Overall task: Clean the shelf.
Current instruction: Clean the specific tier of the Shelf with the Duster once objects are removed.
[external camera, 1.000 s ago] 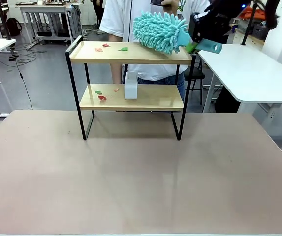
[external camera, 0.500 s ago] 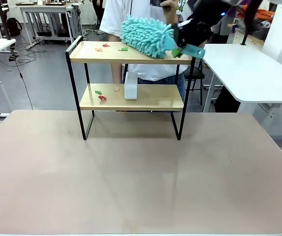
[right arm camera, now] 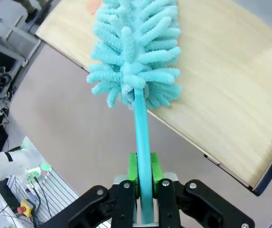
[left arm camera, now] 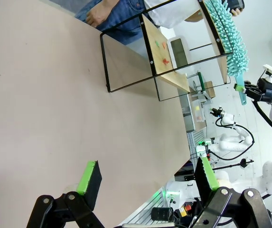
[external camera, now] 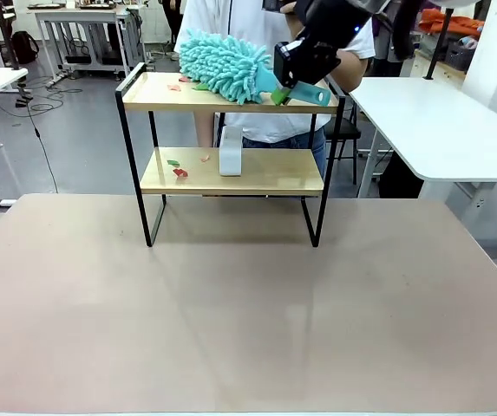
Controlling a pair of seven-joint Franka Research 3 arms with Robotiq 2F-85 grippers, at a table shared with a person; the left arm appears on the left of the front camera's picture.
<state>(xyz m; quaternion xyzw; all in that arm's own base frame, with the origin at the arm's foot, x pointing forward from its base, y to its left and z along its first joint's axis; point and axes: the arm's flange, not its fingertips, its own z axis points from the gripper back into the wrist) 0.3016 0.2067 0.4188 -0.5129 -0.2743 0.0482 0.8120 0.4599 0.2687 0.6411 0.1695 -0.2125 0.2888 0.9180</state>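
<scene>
Brown tabletop (external camera: pixel 248 329) is seen nearest. The left gripper (left arm camera: pixel 147 175) is held above it with its claw spread wide and nothing between the pads, well apart from the work.

The shelf (external camera: pixel 231 106) is placed at the far side of that table, near the middle, upright on its four legs.

Lower board (external camera: pixel 278 173): three small scraps (external camera: pixel 179 172) (green, red, orange) are seen at its left end, beside a small white block (external camera: pixel 231 152). This tier is judged untouched.

Top board: a teal chenille duster (external camera: pixel 224 65) is laid across the left-centre, fluffy head on the wood. Its handle (right arm camera: pixel 142 137) is pinched by the right gripper (external camera: pixel 293 82), pads pressed together on it, as confirmed in the right wrist view. The board to the right of the head is seen bare. Red scraps (external camera: pixel 177 85) are left just beyond the head at the left end, and a green one is half covered by it.

A person (external camera: pixel 265 30) is stood behind the shelf.

Progress is judged at under half: the top tier is partly swept, and its left end and the whole lower tier are left to do.
</scene>
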